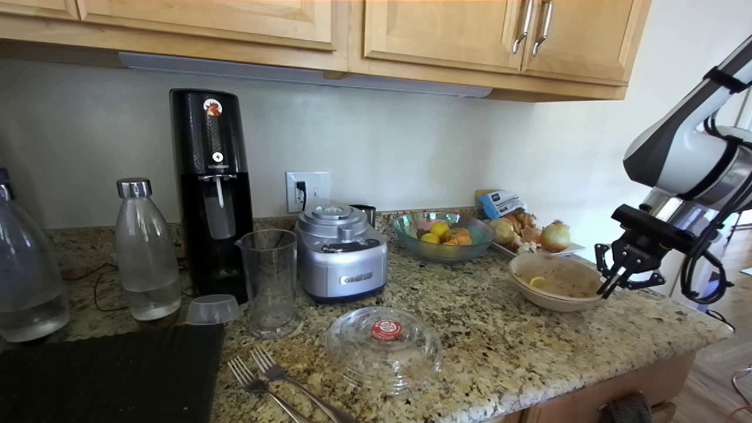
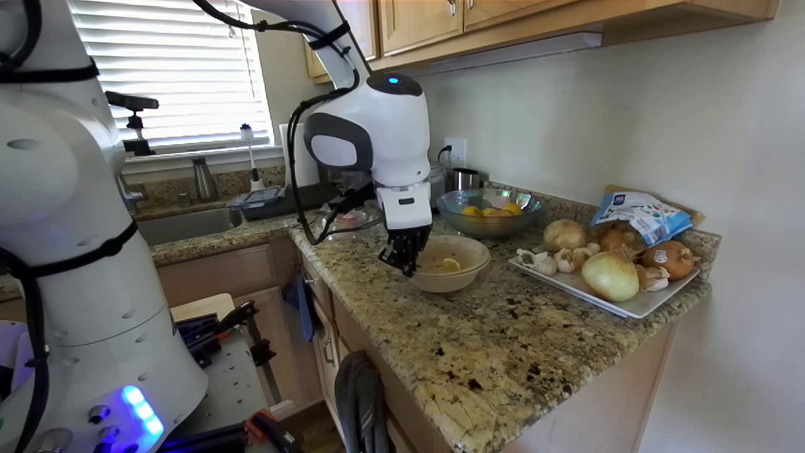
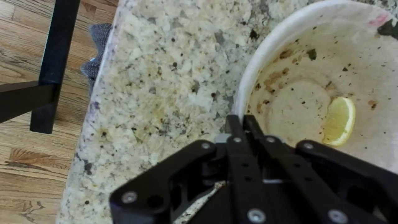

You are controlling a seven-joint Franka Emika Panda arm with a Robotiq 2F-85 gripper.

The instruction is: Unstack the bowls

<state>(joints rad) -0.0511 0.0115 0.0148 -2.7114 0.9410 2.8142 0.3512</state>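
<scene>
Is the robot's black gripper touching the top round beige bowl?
Touching. The wrist view shows the black gripper pinching the rim of the top round beige bowl.

Wording is blurred — only a lightning-bolt sign (image 1: 217,157) (dark on white) reads, on the black machine (image 1: 197,191).

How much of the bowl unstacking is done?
Just the start. Done: the gripper is at the top bowl. In hand: that bowl's rim looks pinched, lemon wedge inside. Left: it sits nested in the bottom bowl, so it probably needs lifting out and setting down separately.
</scene>
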